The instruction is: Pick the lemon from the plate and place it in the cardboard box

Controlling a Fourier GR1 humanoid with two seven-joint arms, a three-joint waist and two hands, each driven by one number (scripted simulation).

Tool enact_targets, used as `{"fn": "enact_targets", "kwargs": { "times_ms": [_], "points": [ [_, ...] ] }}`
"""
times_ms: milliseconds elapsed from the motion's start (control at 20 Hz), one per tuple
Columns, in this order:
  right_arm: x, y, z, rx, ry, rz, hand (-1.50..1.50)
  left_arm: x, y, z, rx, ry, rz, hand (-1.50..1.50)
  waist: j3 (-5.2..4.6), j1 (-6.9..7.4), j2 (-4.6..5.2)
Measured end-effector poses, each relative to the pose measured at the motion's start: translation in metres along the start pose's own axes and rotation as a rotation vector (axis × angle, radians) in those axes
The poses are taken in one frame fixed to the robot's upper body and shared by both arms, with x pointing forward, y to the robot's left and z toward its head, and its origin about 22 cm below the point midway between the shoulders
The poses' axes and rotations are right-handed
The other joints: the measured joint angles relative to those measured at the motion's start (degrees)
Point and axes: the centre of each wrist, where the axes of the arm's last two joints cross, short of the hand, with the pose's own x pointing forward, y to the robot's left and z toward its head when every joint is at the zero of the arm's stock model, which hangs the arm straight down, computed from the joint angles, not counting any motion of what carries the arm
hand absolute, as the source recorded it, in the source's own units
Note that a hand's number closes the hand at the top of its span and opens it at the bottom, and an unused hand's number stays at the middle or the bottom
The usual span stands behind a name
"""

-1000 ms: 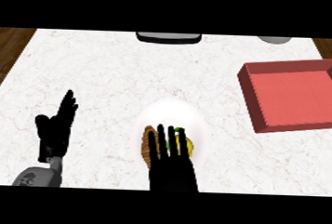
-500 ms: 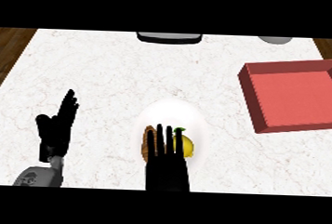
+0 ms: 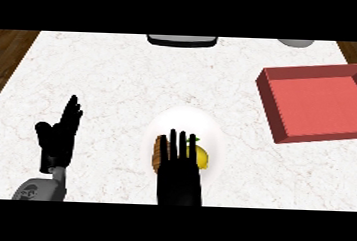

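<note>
1. My right hand [image 3: 181, 165] comes up from the lower middle of the frame and lies over the white plate [image 3: 187, 118], its fingers straight and slightly spread, closed on nothing
2. The lemon [image 3: 200, 157] sits on the lower part of that plate, showing as a yellow bulge just right of my fingers; I cover most of it, and I cannot tell whether my palm touches it
3. A brown ridged item [image 3: 159, 152] lies on the plate's left side, just beside my hand; I cannot say what it is
4. My left hand [image 3: 59, 136] rests open, fingers up, at the lower left of the frame, well apart from the plate
5. The cardboard box [image 3: 318, 107], reddish inside, stands at the right of the frame, apart from the plate, with its opening facing up
6. I judge the lemon light, stiff enough to take a squeeze, and round with a waxy skin, so it could roll or slide out sideways on the smooth plate
7. I would take hold across its widest middle, thumb on one side and fingers on the other, and avoid its tapered ends
</note>
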Motion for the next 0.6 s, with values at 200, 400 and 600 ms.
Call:
{"fn": "enact_targets", "kwargs": {
  "times_ms": [200, 400, 600],
  "points": [
    [-0.001, 0.003, -0.012, 0.003, 0.023, 0.011, -1.5, -0.001, -0.003, 0.002, 0.001, 0.007, 0.0, 0.0, 0.0, 0.03, 0.0],
    [-0.002, 0.007, -0.019, 0.013, 0.04, 0.025, -1.5, 0.002, 0.003, 0.001, 0.001, 0.009, -0.002, 0.0, 0.0, 0.04, 0.0],
    [-0.001, 0.009, -0.028, 0.02, 0.055, 0.041, -1.5, 0.005, 0.002, 0.001, -0.002, 0.009, -0.002, 0.0, 0.0, 0.16, 0.01]
  ]
}}
